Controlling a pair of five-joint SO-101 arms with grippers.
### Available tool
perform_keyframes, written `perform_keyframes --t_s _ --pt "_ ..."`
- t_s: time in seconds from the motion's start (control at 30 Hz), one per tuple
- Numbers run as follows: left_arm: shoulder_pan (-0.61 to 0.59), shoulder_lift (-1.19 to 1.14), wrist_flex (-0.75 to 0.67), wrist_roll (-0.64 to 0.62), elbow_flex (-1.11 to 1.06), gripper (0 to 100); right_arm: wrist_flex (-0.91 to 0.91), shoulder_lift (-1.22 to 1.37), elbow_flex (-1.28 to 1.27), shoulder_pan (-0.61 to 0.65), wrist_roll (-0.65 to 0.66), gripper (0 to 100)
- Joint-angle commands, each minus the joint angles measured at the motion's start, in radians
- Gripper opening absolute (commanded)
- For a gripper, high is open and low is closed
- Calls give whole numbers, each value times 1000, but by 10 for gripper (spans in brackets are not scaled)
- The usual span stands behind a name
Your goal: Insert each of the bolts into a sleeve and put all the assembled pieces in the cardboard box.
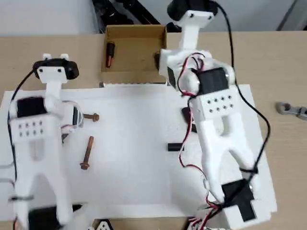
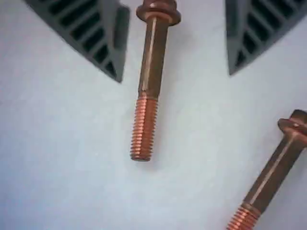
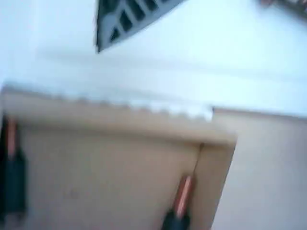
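Note:
My left gripper [image 2: 173, 75] is open low over the white mat, its grey fingers either side of a copper bolt [image 2: 147, 96] that lies flat between them, untouched. A second bolt [image 2: 273, 177] lies close by; from above the two bolts [image 1: 91, 116] [image 1: 87, 152] sit beside the left gripper [image 1: 77, 117]. My right gripper [image 1: 164, 66] hangs at the near right corner of the cardboard box [image 1: 134, 34], one finger [image 3: 129, 17] showing, nothing held. Two assembled pieces [image 3: 12, 172] [image 3: 178, 203] lie in the box. Three black sleeves [image 1: 175, 146] [image 1: 186, 115] rest on the mat.
The white mat [image 1: 134, 177] covers most of the wooden table. A metal wrench [image 1: 290, 109] lies on the bare wood at the far right. The right arm's body and wires stretch over the mat's right half, partly covering one sleeve.

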State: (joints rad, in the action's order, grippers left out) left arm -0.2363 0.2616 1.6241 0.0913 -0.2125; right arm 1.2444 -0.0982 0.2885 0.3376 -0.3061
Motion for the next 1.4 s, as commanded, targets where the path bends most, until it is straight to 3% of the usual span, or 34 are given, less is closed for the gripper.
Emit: perform_keyframes --t_s 0.0,0.2,0.53,0.63,1.0,1.37 --pt "-5 -101 21 43 113 137 104 -91 46 -10 -41 159" --pt "2 -239 0 120 182 137 255 -145 41 -10 -51 158" --pt "-3 -374 -52 747 197 137 318 -194 40 -10 -44 158" --pt "-8 -404 -126 875 197 137 320 -205 40 -10 -44 158" --pt "-35 -505 -328 1045 199 138 364 -229 40 -10 -44 158" --pt "-9 -546 -342 1158 199 138 364 -228 40 -8 -49 158"
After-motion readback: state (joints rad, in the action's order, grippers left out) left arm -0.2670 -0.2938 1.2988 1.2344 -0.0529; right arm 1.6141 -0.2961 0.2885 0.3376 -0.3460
